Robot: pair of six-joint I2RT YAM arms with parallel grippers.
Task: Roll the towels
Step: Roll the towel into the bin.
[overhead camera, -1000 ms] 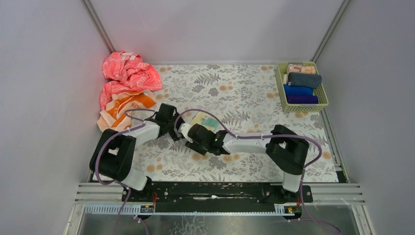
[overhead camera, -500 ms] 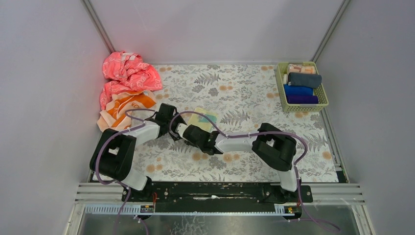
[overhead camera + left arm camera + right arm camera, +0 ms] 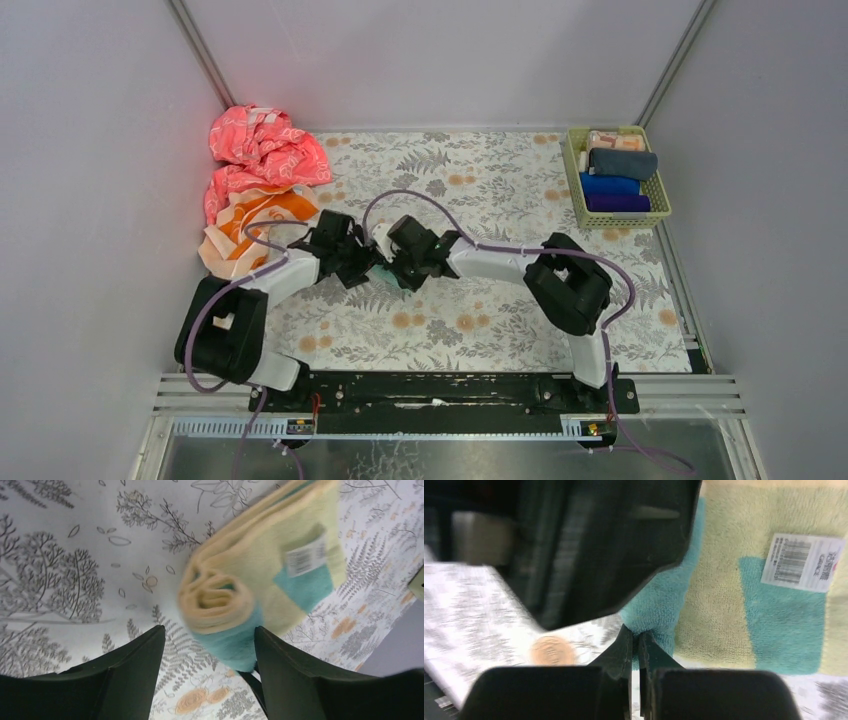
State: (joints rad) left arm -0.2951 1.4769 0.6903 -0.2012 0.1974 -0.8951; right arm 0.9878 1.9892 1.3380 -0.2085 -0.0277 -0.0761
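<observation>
A pale yellow and teal towel (image 3: 235, 575) lies on the floral mat, its near end rolled into a coil, a white label on top. My left gripper (image 3: 209, 630) stands open with the roll's end between its fingers, not clamped. My right gripper (image 3: 631, 634) is shut, pinching the towel's (image 3: 724, 595) teal edge. In the top view both grippers meet over the towel (image 3: 384, 274) at mid-table, left gripper (image 3: 366, 262), right gripper (image 3: 400, 268), and hide most of it. An orange and peach towel (image 3: 262, 215) lies crumpled at the left.
A pink patterned cloth (image 3: 262, 150) is heaped in the back left corner above the orange towel. A green basket (image 3: 573, 185) at the back right holds several rolled towels. Grey walls close in both sides.
My right gripper has turned a little and shut on the towel's edge. My left gripper's jaws have spread wider. The towel is now mostly covered in the top view.
</observation>
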